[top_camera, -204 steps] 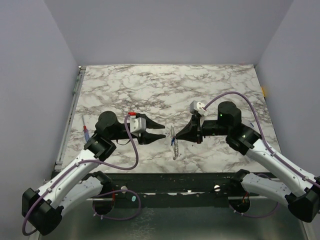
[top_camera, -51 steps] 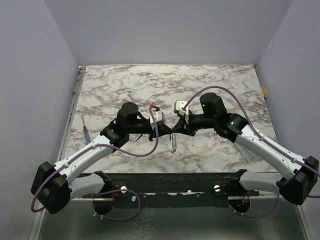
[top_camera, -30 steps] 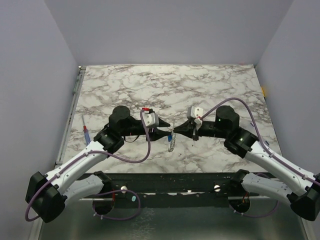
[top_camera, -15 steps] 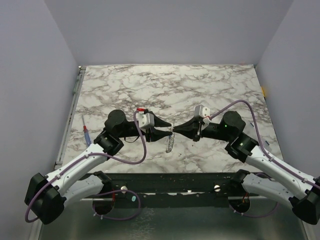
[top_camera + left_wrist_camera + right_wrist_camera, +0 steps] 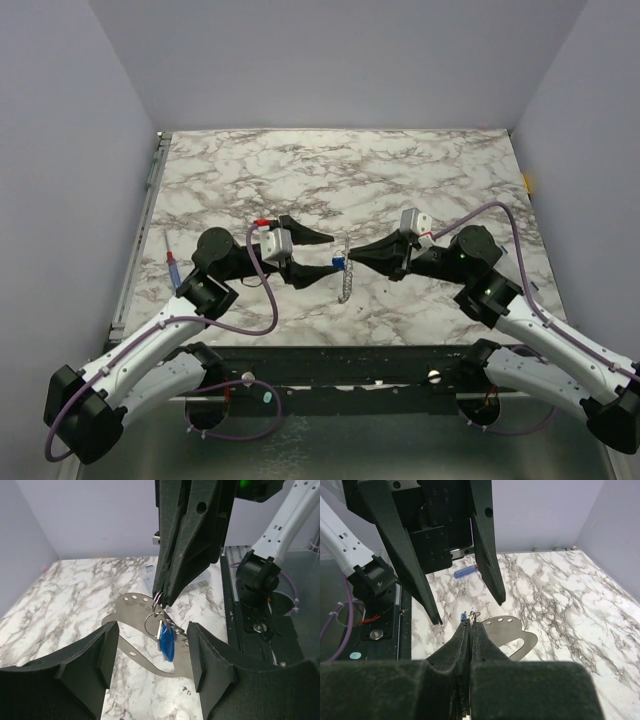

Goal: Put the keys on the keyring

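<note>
Top external view, left to right. Far left, the screwdriver (image 5: 172,266) lies at the margin of the surface (image 5: 420,180), well apart from the work; ignore it. Your left claw (image 5: 327,257) sits left of centre, spread wide and holding nothing, tips pointing right. Just past those tips hangs the bundle: the keyring (image 5: 152,623), the keys (image 5: 166,644), and a beaded chain (image 5: 346,286) trailing toward the lower edge of the frame. Your right claw (image 5: 353,257) comes in from the right, pinched tight on the top of the keyring, its tips almost nose to nose with the left's.

Left wrist view: the keyring is dead ahead, centred between the two spread fingers, held up off the surface. The blue-headed key hangs just below the wire loop, long axis near vertical. It looks already hooked on the wire, but that cannot be told for sure. Other keys are thin silvery slivers beside it, hard to separate. A flat silvery plate (image 5: 131,605) with small holes shows behind the loop.

Judgement: the left claw is the free one and the nearer. Your approach is straight forward, closing across the hanging key's flat.
</note>
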`<state>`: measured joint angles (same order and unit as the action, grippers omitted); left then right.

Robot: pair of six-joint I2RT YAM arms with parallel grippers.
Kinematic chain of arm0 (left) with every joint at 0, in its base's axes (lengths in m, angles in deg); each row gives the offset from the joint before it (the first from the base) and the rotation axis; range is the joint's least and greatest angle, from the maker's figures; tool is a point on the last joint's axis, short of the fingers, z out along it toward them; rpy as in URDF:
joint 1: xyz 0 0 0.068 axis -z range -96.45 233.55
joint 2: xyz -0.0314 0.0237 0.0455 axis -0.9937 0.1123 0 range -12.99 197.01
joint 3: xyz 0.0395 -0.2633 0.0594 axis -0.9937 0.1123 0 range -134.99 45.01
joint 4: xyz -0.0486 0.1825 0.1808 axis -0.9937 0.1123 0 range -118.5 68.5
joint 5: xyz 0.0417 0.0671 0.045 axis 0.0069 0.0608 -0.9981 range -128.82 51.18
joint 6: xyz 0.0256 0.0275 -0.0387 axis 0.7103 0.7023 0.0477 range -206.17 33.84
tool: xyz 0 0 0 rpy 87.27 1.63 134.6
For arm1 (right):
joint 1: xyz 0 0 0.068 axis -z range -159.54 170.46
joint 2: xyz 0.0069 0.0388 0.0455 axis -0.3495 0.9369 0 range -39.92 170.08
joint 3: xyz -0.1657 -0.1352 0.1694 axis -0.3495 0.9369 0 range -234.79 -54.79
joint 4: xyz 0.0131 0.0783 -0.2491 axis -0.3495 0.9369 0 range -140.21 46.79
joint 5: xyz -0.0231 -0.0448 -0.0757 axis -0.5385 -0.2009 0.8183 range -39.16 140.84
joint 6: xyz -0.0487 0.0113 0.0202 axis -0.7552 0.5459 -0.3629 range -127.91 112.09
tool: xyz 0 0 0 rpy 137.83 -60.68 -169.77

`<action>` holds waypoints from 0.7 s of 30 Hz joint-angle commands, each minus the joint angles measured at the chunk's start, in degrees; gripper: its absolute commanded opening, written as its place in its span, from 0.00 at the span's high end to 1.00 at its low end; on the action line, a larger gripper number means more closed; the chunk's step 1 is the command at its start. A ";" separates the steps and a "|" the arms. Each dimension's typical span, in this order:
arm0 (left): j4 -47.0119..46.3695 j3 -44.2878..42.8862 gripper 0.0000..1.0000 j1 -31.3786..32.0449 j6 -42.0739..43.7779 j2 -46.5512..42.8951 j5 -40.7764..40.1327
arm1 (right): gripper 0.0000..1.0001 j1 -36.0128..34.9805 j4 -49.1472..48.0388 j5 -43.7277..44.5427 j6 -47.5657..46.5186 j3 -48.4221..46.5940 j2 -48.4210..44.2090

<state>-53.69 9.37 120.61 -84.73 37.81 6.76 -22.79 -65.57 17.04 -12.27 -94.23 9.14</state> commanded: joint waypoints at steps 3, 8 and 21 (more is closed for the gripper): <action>-1.54 1.35 0.39 -0.80 0.78 -2.15 -2.11 | 0.99 -0.42 -0.71 1.11 -0.47 -0.81 -0.78; -7.93 2.06 0.51 -0.85 -4.48 -0.56 0.10 | 0.99 -0.37 -0.59 -0.71 -0.32 -1.17 0.11; -14.45 2.57 0.70 -0.87 -10.25 3.90 2.44 | 0.99 -0.41 -1.33 -3.55 0.15 -1.88 1.52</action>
<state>-65.32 11.40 120.00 -93.10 40.72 6.91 -22.79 -65.50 15.14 -12.41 -94.25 10.54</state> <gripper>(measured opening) 0.316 0.017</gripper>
